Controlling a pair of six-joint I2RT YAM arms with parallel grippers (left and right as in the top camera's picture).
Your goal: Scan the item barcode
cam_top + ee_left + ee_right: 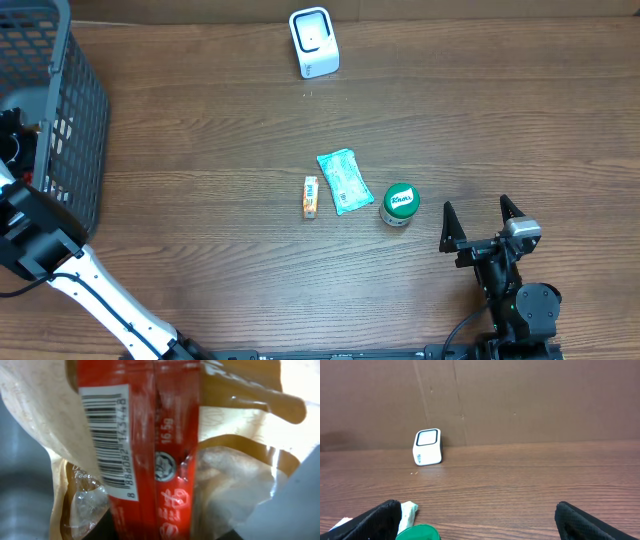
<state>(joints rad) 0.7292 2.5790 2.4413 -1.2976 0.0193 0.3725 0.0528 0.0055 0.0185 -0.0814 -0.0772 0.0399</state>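
A red packet with a white barcode label fills the left wrist view, pressed close among crinkled clear-and-tan wrapping. My left arm reaches into the grey basket at the far left. Its fingers are mostly hidden, so I cannot make out a grip. The white scanner stands at the back centre and also shows as the white scanner ahead of the right wrist. My right gripper rests open and empty at the front right.
Mid-table lie a small orange packet, a teal pouch and a green-lidded jar. The jar sits just by the right gripper's left finger. A cardboard wall backs the table.
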